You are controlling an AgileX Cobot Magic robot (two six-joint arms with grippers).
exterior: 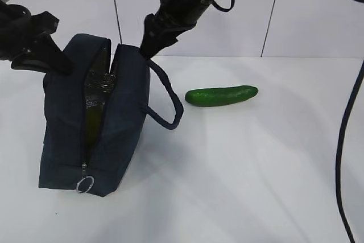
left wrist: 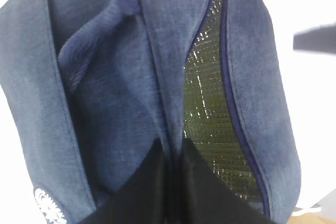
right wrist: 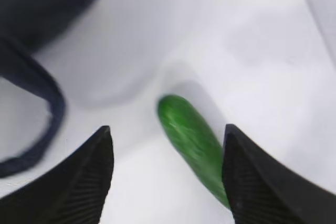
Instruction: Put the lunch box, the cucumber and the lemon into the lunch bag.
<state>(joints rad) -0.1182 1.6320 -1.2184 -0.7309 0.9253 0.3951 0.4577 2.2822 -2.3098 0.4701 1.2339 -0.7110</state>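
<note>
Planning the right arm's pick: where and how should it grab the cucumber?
Grip the cucumber mid-length, from above, fingers across its narrow width. It lies flat on the white table, long axis roughly left-right, clear of the lunch bag. Its glossy, round skin could slip near the ends.

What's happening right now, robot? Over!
Left claw shut on lunch bag fabric, bag open. Right claw open, empty, moving to cucumber on table. Nothing in the way. Over.

No legible txt; bag (left wrist: 105, 93) emblem unreadable.
</note>
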